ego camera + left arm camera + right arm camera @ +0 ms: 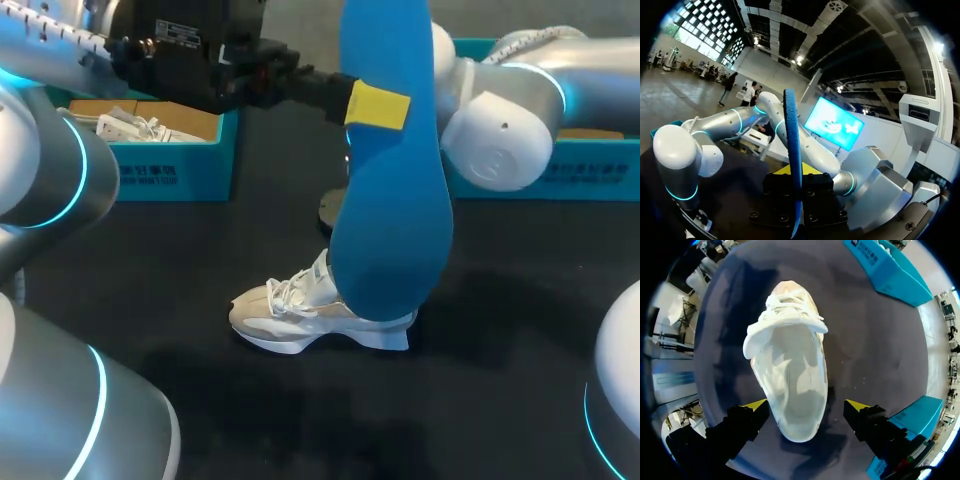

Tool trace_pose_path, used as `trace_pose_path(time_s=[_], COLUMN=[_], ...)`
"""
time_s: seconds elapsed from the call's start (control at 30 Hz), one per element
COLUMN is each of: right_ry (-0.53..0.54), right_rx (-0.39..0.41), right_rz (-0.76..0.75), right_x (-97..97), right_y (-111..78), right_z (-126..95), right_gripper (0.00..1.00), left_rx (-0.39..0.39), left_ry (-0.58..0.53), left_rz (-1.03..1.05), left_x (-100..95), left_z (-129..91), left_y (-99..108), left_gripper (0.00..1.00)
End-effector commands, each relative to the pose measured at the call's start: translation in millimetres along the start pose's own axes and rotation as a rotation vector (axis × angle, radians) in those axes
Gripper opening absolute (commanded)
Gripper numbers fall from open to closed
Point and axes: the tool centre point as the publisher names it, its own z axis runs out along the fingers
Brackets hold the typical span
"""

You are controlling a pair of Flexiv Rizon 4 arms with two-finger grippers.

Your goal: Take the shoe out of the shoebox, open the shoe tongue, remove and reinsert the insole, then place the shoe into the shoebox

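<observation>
A blue insole (390,200) hangs upright above the table, and my left gripper (378,105) is shut on its upper part. In the left wrist view the insole (792,135) shows edge-on between the fingers of the left gripper (799,172). A white and beige shoe (310,315) stands on the dark table below it, toe to the left. My right gripper (807,405) hovers open above the heel of the shoe (790,365), one yellow tip on each side, not touching. The tongue is folded forward and the inside is bare. In the head view the insole hides the right gripper.
A teal shoebox (175,165) at the back left holds another white shoe (135,125). A second teal box (600,165) stands at the back right behind my right arm (500,135). The grey round shape behind the shoe is part of my right arm.
</observation>
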Motion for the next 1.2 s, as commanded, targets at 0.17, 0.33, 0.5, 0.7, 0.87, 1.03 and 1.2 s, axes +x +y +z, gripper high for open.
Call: trace_pose_path(time_s=[0.17,0.33,0.5,0.7,0.87,1.03,1.2], right_ry=[-0.009,-0.013,-0.023,-0.017,-0.023,-0.019,-0.021], right_rx=[0.039,0.051,0.072,0.063,0.060,0.066,0.055], right_rz=[-0.039,-0.064,-0.086,-0.084,-0.090,-0.093,-0.085], right_x=[-9.3,-12.8,-16.1,-20.5,-23.5,-25.6,-26.8], right_y=[25.3,37.2,42.9,41.1,39.3,34.0,28.1], right_z=[3,9,15,29,39,48,54], right_gripper=[1.00,1.00,1.00,1.00,1.00,1.00,1.00], left_rx=[0.002,0.002,0.002,0.002,0.002,0.002,0.002], left_ry=[0.001,0.001,0.001,0.001,0.001,0.001,0.001], left_rz=[0.001,0.001,0.001,0.001,0.001,0.001,0.001], left_x=[-0.6,-0.6,-0.6,-0.6,-0.6,-0.6,-0.6], left_z=[2,2,2,2,2,2,2], left_y=[0,0,0,0,0,0,0], left_gripper=[0.00,0.00,0.00,0.00,0.00,0.00,0.00])
